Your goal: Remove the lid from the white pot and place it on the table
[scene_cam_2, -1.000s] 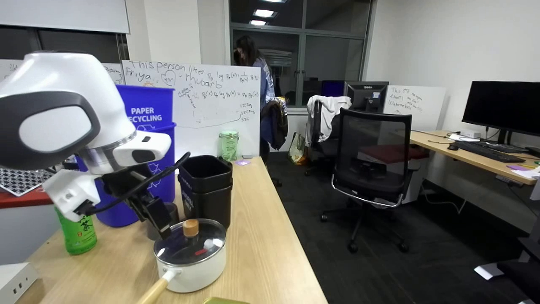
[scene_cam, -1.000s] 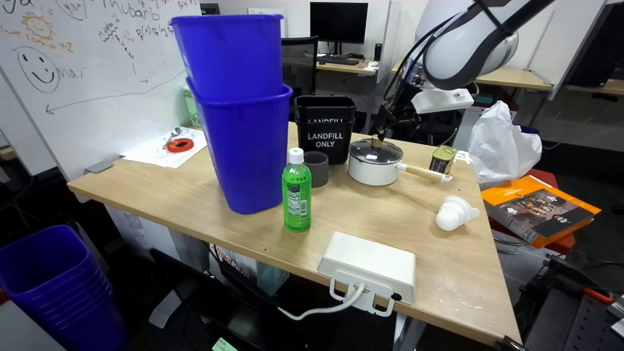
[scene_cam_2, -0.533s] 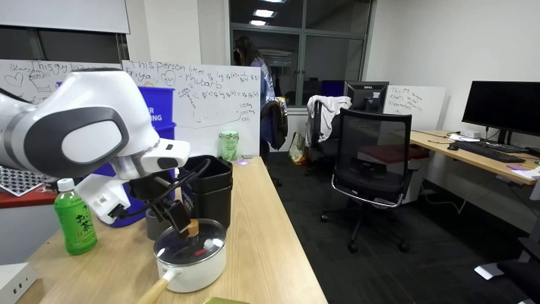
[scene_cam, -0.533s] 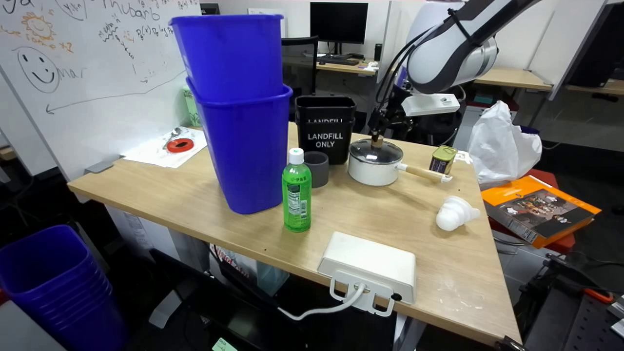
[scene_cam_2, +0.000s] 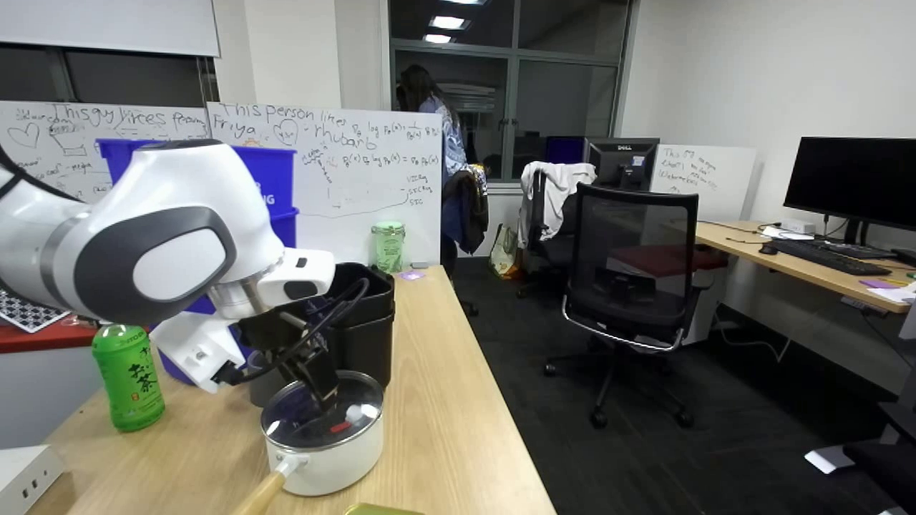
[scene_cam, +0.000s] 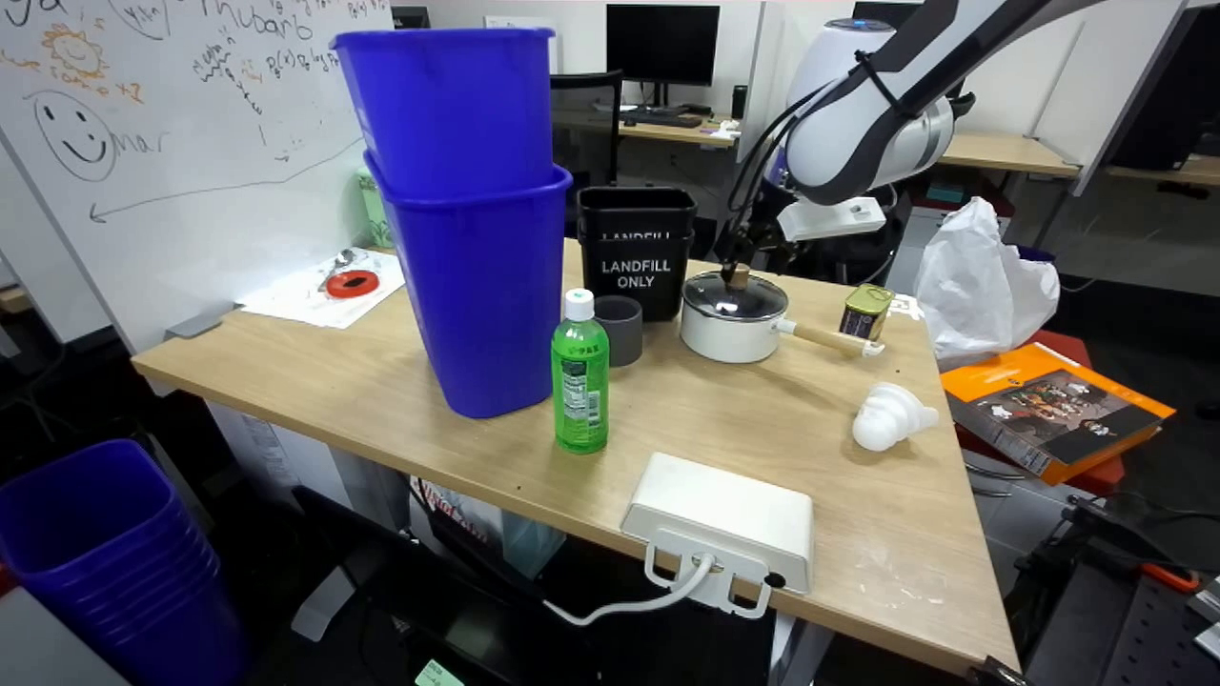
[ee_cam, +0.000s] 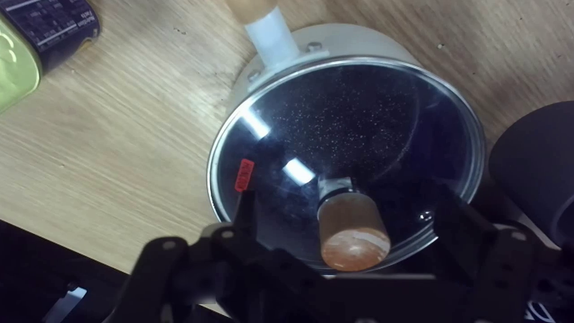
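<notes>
Gripper (ee_cam: 345, 202) has its fingers (ee_cam: 246, 217) apart, one either side of the wooden knob (ee_cam: 354, 231); the wrist view shows a gap both ways, so nothing clamped. Can't tell if the tips touch the glass below. Arm (scene_cam_2: 179, 265) slants in from above, I'd guess so the fingers can straddle the knob, the one obvious grip on that lid (ee_cam: 350, 116). Lid is on the white pot (scene_cam_2: 343, 461), covering its mouth. My read: lining up the grasp, early in the job. Next should be a squeeze, then a straight lift; a pinch too near the knob's end might slip or tilt the glass.

Pot sits flat on the table (scene_cam: 762, 419). Its handle (scene_cam: 827, 336) points away from the gripper, which likely keeps it out of the way; a tin (scene_cam: 865, 312) stands near its end. Dark grey cup (scene_cam: 620, 332) and black bins (scene_cam: 636, 252) are near the pot's opposite side, so bare wood in front looks the easier spot to set the lid down.

Materials, quick: lid is dark see-through glass, shallow dome, shiny metal rim, specks, small red label (ee_cam: 244, 175). Knob a stubby smooth cylinder. Pot squat, white, smooth. Handle pale wood. Table light woodgrain. Cup matte, round. Tin boxy, rounded corners. Further out, green bottle (scene_cam: 580, 381) and tall tapered blue bins (scene_cam: 472, 286), stacked.
</notes>
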`<state>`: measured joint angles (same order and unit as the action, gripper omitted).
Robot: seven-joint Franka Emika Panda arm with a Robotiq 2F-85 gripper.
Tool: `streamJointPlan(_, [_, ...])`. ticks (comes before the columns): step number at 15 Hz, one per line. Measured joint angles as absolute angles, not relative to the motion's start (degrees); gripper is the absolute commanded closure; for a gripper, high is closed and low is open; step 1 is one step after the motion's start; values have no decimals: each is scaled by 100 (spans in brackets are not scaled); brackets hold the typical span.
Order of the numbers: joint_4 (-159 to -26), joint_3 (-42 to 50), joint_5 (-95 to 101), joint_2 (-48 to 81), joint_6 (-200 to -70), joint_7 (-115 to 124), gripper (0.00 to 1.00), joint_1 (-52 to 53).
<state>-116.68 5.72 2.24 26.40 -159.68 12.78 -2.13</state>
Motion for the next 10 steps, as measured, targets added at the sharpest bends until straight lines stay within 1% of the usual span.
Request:
streamJointPlan(1, [-11641,572,224,2680,-15984,1273,29,-213])
streamJointPlan(2, [-11609,573,224,2718,-16006,1272,31,-212])
streamJointPlan(9, [-11534,676,234,2897,-16435,1271,81,-138])
streamJointPlan(10, [-11528,677,234,2911,-16456,1271,85,-127])
